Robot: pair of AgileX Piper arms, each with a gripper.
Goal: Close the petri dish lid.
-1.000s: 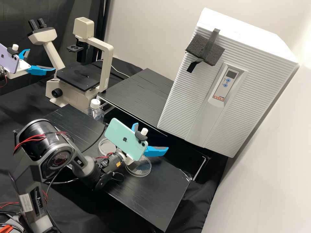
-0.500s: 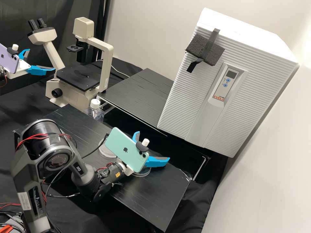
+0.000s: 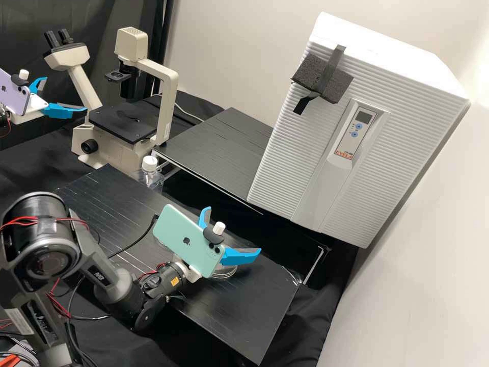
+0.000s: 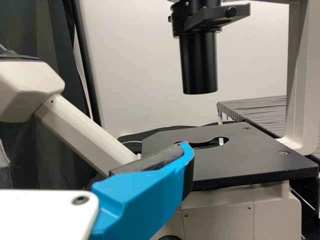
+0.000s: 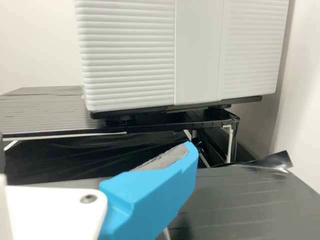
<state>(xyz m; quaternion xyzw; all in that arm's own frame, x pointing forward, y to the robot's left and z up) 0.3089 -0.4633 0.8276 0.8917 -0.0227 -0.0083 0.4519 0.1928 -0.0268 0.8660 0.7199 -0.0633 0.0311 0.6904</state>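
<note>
Two tools are in the high view, the left tool (image 3: 65, 94) beside the one microscope (image 3: 165, 109) and the right tool (image 3: 233, 229) over the bench (image 3: 229, 318), each with its two blue fingers spread apart and nothing between them. Two clear round pieces of petri dish lie on that bench, one (image 3: 225, 272) partly hidden beneath the right tool and a sliver of the other (image 3: 159, 240) past the green phone (image 3: 186, 242); which is the lid, I cannot tell. One white-capped bottle (image 3: 150, 164) stands near the microscope.
</note>
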